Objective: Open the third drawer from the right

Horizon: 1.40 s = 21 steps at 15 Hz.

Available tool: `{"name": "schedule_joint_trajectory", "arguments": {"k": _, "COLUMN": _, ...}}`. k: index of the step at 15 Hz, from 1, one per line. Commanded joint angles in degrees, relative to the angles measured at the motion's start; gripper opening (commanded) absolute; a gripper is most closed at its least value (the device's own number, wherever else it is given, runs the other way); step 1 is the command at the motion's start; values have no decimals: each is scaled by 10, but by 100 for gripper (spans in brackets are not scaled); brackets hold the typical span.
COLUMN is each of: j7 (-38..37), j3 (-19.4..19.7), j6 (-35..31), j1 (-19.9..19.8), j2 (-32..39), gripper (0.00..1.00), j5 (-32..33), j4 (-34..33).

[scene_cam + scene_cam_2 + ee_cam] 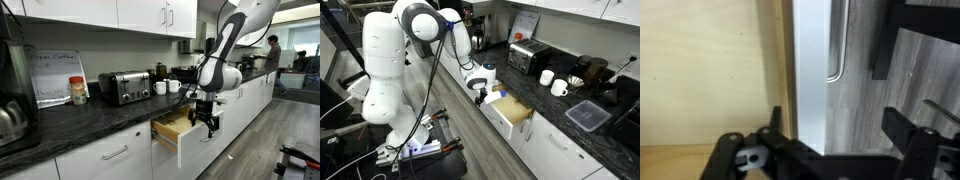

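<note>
The third drawer from the right [172,128] stands pulled out from under the dark countertop, and its light tan wood box shows in both exterior views [512,107]. In the wrist view its glossy white front [810,80] runs up the middle, with the silver bar handle [837,40] on its outer face and the wood inside [705,70] to the left. My gripper [835,125] is open and straddles the drawer front, one finger over the box and the other over the grey floor. It hangs at the drawer's front edge in both exterior views [205,120] [483,92].
On the counter stand a toaster [125,87] [525,57], white mugs [166,87] [553,82], a jar [78,90] and a clear plastic container [588,115]. A person [272,50] stands far back. Black equipment and cables [420,155] sit on the floor near the robot base.
</note>
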<state>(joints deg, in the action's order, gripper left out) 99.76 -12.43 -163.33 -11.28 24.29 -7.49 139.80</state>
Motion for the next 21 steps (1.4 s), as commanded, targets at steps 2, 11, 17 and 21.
{"name": "schedule_joint_trajectory", "arguments": {"k": 2, "j7": 7, "j3": -7, "j6": 117, "j1": -4, "j2": -30, "gripper": 100, "j5": 25, "j4": 2}}
{"name": "schedule_joint_trajectory", "arguments": {"k": 11, "j7": 24, "j3": 11, "j6": 271, "j1": 21, "j2": -88, "gripper": 100, "j5": -3, "j4": -10}}
{"name": "schedule_joint_trajectory", "arguments": {"k": 17, "j7": -46, "j3": 40, "j6": 258, "j1": 45, "j2": -158, "gripper": 100, "j5": -4, "j4": -26}}
{"name": "schedule_joint_trajectory", "arguments": {"k": 21, "j7": -192, "j3": 69, "j6": 221, "j1": 81, "j2": -210, "gripper": 100, "j5": 54, "j4": -32}}
